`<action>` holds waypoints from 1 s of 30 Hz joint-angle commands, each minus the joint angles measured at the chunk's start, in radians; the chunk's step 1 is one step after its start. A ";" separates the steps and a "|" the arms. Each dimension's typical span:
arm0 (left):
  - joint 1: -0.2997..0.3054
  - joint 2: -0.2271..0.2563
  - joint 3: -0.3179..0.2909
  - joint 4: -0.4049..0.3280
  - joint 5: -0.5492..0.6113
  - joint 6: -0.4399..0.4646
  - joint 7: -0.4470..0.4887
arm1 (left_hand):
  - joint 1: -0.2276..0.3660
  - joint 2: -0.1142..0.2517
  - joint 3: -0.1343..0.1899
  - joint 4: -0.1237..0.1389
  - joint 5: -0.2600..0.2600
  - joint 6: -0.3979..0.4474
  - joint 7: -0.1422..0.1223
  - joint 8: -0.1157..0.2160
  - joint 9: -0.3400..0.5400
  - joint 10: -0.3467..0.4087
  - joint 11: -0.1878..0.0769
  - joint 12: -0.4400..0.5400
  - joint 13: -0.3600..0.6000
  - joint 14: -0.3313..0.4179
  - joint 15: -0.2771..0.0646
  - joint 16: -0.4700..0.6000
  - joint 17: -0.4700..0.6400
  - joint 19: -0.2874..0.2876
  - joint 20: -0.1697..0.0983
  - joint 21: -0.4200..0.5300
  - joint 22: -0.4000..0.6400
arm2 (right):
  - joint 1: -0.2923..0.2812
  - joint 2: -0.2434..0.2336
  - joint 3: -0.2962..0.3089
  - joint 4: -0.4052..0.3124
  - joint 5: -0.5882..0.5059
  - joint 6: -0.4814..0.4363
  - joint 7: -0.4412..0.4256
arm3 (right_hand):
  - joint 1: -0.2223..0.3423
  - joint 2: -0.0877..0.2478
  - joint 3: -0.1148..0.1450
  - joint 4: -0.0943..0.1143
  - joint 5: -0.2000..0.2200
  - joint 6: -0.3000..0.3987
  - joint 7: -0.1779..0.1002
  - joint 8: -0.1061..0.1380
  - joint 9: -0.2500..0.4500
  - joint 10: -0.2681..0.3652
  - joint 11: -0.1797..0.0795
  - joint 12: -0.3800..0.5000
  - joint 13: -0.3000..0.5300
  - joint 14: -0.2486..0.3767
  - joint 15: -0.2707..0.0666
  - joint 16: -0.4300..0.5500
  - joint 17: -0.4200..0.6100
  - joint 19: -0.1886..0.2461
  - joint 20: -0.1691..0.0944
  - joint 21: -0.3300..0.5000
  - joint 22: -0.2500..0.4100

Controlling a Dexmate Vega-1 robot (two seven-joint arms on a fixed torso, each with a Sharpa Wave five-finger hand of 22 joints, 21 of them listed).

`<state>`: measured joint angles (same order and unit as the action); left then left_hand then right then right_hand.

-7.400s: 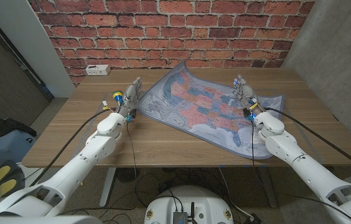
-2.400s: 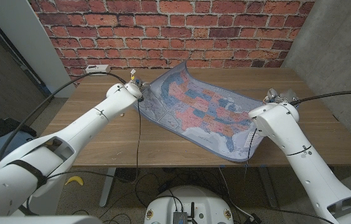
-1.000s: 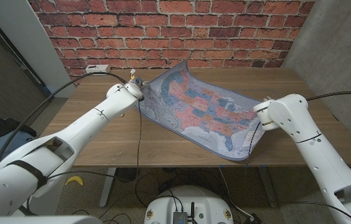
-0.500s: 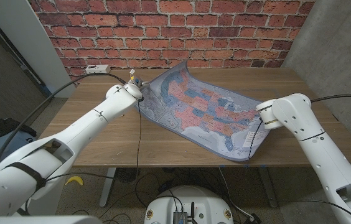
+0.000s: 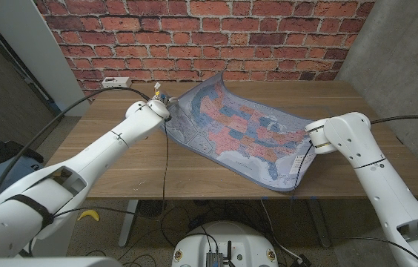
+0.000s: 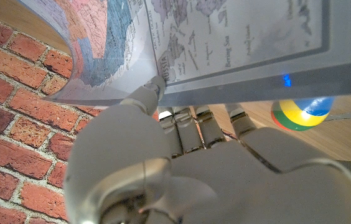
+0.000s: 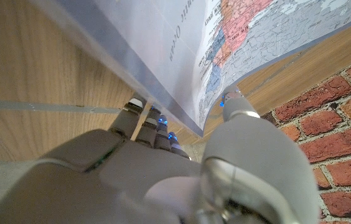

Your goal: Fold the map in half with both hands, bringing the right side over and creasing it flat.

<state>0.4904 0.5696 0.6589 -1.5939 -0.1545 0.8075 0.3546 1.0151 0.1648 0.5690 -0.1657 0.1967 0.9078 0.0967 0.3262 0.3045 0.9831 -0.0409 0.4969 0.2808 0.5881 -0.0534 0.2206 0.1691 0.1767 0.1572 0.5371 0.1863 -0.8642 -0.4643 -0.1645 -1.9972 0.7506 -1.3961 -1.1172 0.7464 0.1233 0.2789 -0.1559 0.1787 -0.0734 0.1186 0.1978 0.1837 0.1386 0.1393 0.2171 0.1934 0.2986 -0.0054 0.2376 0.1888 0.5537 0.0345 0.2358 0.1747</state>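
Head view. The map (image 5: 242, 133) lies skewed across the wooden desk (image 5: 120, 159); its far corner curls up toward the brick wall (image 5: 194, 37), and its near right corner stops just short of the desk's front edge. The left arm (image 5: 98, 159) reaches to the map's left edge and the right arm (image 5: 357, 148) to its right edge. Both hands are hidden behind their wrists here, so their grip cannot be told from this camera. A white power strip (image 5: 116, 81) sits at the desk's far left corner.

Left wrist view. The left hand (image 6: 182, 168) is seen from its back. Its fingers (image 6: 191, 121) run under the map's (image 6: 250, 43) pale border and its thumb (image 6: 147, 96) presses the printed face, so the sheet is pinched between them. The edge is raised off the desk (image 6: 343, 134), and the sheet bows toward the brick wall (image 6: 14, 112). A round object (image 6: 300, 112) banded blue, yellow, green and red sits beside the fingers, under the map's edge; what it is cannot be told.

Right wrist view. The right hand (image 7: 163, 180) likewise grips its edge: fingers (image 7: 144, 118) on one side of the map (image 7: 225, 43), thumb (image 7: 238, 109) on the other, the border caught between. The sheet stands lifted from the desk (image 7: 45, 81), with brick (image 7: 325, 118) beyond.
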 commanded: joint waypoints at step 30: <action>0.025 0.015 -0.008 -0.042 -0.042 0.014 -0.027 | 0.015 -0.003 -0.005 -0.001 0.011 0.020 0.008 -0.019 0.011 0.093 -0.086 -0.005 0.007 0.014 -0.039 -0.013 0.002 0.004 -0.001 0.003 0.003 | 0.001 0.046 -0.069 -0.059 -0.262 0.000 0.000 | 0.284 0.059 0.154 0.016 0.012 1.034 -0.089 0.216 0.028 0.905 -0.085 0.394 0.130 0.744 -0.158 0.464 0.341 0.241 -0.018 0.084 0.028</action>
<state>0.5136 0.5837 0.6471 -1.6368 -0.1751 0.8243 0.3545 1.0202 0.1592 0.5690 -0.1657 0.2036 0.9112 0.1001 0.3112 0.3141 0.9832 -0.0410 0.4898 0.2863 0.5935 -0.0588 0.2128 0.1685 0.1766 0.1571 0.5371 0.1886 -0.8655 -0.4062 -0.2156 -2.0075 0.5212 -1.3960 -1.1169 1.0166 0.1821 0.4268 -0.1349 0.1855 0.9490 0.0283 0.4070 0.2068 0.9743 -0.0004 0.6020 0.3158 1.0260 -0.1626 0.6912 0.5174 0.7812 0.0163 0.3091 0.1983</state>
